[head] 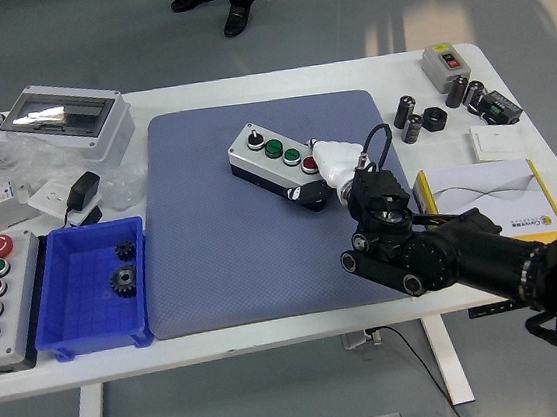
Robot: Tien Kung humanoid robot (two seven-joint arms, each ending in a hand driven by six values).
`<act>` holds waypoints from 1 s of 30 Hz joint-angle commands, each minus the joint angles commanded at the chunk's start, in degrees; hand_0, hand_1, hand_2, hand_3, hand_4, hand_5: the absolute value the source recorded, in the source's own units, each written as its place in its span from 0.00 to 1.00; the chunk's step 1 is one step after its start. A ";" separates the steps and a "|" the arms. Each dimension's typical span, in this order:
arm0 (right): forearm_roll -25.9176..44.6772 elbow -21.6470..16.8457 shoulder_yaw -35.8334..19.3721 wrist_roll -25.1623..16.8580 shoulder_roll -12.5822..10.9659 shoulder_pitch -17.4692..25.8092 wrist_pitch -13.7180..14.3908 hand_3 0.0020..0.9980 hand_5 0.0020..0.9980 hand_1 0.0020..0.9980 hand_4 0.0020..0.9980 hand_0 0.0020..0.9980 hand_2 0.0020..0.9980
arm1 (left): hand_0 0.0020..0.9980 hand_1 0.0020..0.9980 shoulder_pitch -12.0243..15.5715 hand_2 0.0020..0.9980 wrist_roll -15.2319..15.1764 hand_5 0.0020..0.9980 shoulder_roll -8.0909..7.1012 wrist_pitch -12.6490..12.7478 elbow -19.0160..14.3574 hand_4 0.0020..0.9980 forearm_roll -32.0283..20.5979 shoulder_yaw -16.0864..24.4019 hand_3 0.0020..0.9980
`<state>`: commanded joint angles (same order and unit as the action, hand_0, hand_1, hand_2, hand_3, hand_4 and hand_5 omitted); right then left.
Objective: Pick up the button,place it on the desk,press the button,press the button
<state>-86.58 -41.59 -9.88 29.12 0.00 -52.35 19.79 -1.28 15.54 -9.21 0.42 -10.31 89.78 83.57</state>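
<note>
A blue bin holding two black gears sits near the tabletop's front left corner. The grey button box lies tilted at the middle of the blue-grey mat. The right hand touches its right end beside the red button; whether its fingers are curled or spread cannot be told.

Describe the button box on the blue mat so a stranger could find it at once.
On the white table, find the blue mat. On its upper middle lies a grey button box, with the right hand at its right end. It has one black, two green and one red button in a row; the other box, far left, sits off the mat.
</note>
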 joint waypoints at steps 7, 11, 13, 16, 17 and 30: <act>0.23 -0.92 -0.63 -0.82 0.00 -0.15 0.63 0.48 0.00 0.42 0.21 0.23 0.43 | 0.62 0.57 0.05 0.54 0.07 0.23 0.08 0.07 0.00 0.49 0.24 0.25 0.58; -0.09 -2.07 -1.44 -1.28 -0.42 -0.36 1.14 0.48 0.00 0.42 0.21 0.23 0.43 | 0.62 0.57 0.12 0.54 0.08 0.23 0.10 0.13 0.00 0.49 0.38 0.46 0.58; -0.42 -3.27 -2.19 -1.58 -1.31 -0.46 1.32 0.39 0.00 0.39 0.15 0.22 0.41 | 0.62 0.57 0.15 0.54 0.09 0.24 0.11 0.16 0.00 0.49 0.52 0.62 0.58; -0.94 -6.04 -3.63 -2.55 -3.52 -0.42 1.57 0.39 0.00 0.39 0.15 0.22 0.41 | 0.62 0.57 0.23 0.54 0.09 0.24 0.21 0.21 0.00 0.49 0.51 0.67 0.58; -0.97 -7.08 -4.09 -3.04 -4.45 -0.36 1.69 0.39 0.00 0.39 0.15 0.22 0.41 | 0.62 0.57 0.28 0.54 0.09 0.24 0.25 0.22 0.00 0.49 0.55 0.72 0.58; 1.88 -24.98 -4.47 -18.07 -19.14 0.82 -1.55 0.27 0.00 0.29 0.00 0.18 0.32 | 0.62 0.57 0.83 0.54 0.09 0.25 0.59 0.30 0.00 0.49 0.99 1.12 0.58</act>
<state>-84.70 -66.57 -14.35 11.05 -19.14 -51.52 18.24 -0.45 15.64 -8.61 0.72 -10.31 90.77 84.68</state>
